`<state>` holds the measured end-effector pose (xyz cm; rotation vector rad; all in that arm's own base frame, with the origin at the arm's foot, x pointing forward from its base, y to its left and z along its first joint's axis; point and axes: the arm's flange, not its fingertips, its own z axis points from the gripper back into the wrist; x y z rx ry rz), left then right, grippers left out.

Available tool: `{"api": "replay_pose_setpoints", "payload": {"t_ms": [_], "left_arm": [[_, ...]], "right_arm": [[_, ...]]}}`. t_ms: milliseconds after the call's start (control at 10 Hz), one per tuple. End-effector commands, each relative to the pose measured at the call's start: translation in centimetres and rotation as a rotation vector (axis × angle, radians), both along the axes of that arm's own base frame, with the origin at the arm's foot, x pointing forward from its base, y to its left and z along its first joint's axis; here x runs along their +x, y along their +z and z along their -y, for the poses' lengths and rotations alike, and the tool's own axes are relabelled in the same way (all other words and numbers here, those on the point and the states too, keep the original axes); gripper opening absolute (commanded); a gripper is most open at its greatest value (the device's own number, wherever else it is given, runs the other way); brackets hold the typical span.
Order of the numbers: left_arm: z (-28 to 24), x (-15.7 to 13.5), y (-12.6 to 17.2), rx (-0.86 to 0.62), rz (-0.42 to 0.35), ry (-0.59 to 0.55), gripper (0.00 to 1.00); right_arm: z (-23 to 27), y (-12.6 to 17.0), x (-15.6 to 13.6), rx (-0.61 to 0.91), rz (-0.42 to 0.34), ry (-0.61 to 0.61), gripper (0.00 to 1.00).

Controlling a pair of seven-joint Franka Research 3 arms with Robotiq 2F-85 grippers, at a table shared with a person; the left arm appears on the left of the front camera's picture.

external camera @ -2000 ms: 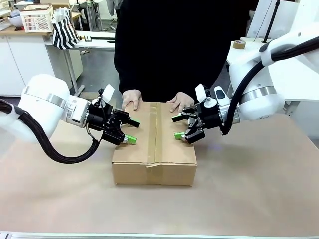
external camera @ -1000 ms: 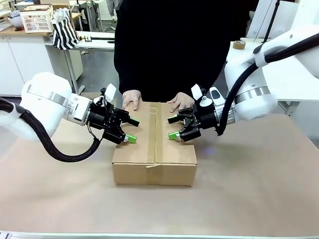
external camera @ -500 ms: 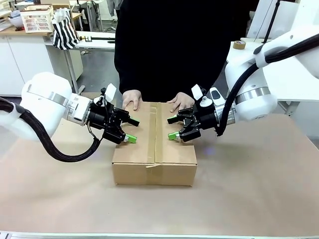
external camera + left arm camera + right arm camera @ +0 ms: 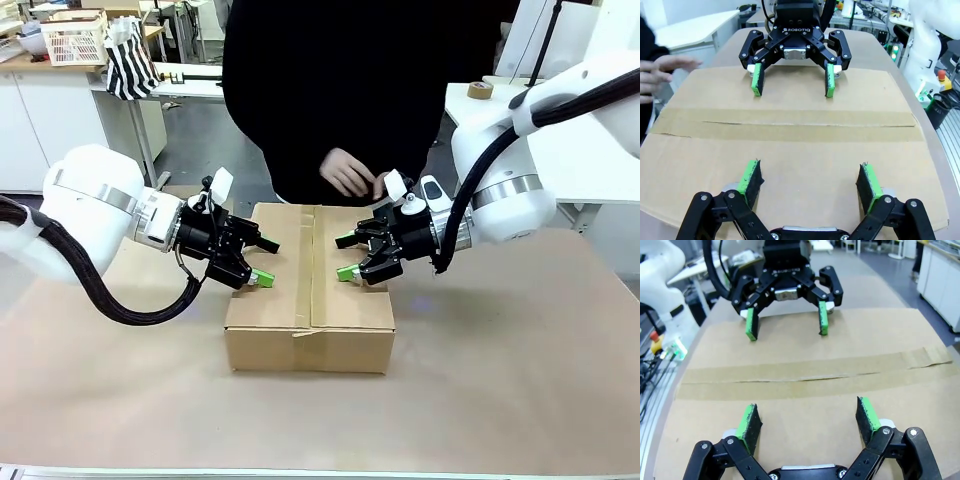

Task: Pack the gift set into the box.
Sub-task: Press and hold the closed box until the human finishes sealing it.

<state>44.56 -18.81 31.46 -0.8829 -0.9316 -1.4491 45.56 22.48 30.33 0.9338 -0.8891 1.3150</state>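
Box point(image 4: 310, 295) in plain brown cardboard sits at the middle of the table point(image 4: 520, 380), its top flaps folded flat and a strip of tape point(image 4: 308, 262) running along the centre seam from the near edge to the far one. The gift set is nowhere to be seen; I judge it is already inside, since the carton is shut.

Over the left half of the lid hangs the left gripper point(image 4: 262, 262), fingers spread wide and holding nothing, its lower green pad low over the cardboard or touching it. Opposite it, over the right half, the right gripper point(image 4: 347, 257) is likewise spread wide and empty, its pads close above the flap. Each wrist view shows the other gripper facing it across the taped seam, both reaching in over the lid.

Beyond the box stands a person in black, one hand point(image 4: 350, 175) raised clear of the carton at the far side.

By my reading the packing is in its closing step, with the flaps held down and the seam taped. Next would come releasing: both arms should draw back outward without dragging the lid or shifting the box.
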Motion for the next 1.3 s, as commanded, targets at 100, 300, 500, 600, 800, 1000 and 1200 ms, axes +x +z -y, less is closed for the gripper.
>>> {"api": "replay_pose_setpoints", "payload": {"t_ms": [100, 300, 500, 600, 800, 1000, 1200], "left_arm": [[0.01, -0.04, -0.12, 0.001, -0.002, 0.002, 1.0], [0.01, -0.04, -0.12, 0.001, -0.002, 0.002, 1.0], [0.01, -0.04, -0.12, 0.001, -0.002, 0.002, 1.0], [0.01, -0.04, -0.12, 0.001, -0.002, 0.002, 1.0], [0.01, -0.04, -0.12, 0.001, -0.002, 0.002, 1.0], [0.01, -0.04, -0.12, 0.001, -0.002, 0.002, 1.0], [0.01, -0.04, -0.12, 0.001, -0.002, 0.002, 1.0]], "right_arm": [[0.12, -0.42, -0.14, 0.003, -0.003, 0.002, 1.0], [0.12, -0.42, -0.14, 0.003, -0.003, 0.002, 1.0], [0.12, -0.42, -0.14, 0.003, -0.003, 0.002, 1.0], [0.12, -0.42, -0.14, 0.003, -0.003, 0.002, 1.0], [0.12, -0.42, -0.14, 0.003, -0.003, 0.002, 1.0], [0.12, -0.42, -0.14, 0.003, -0.003, 0.002, 1.0], [0.12, -0.42, -0.14, 0.003, -0.003, 0.002, 1.0]]}}
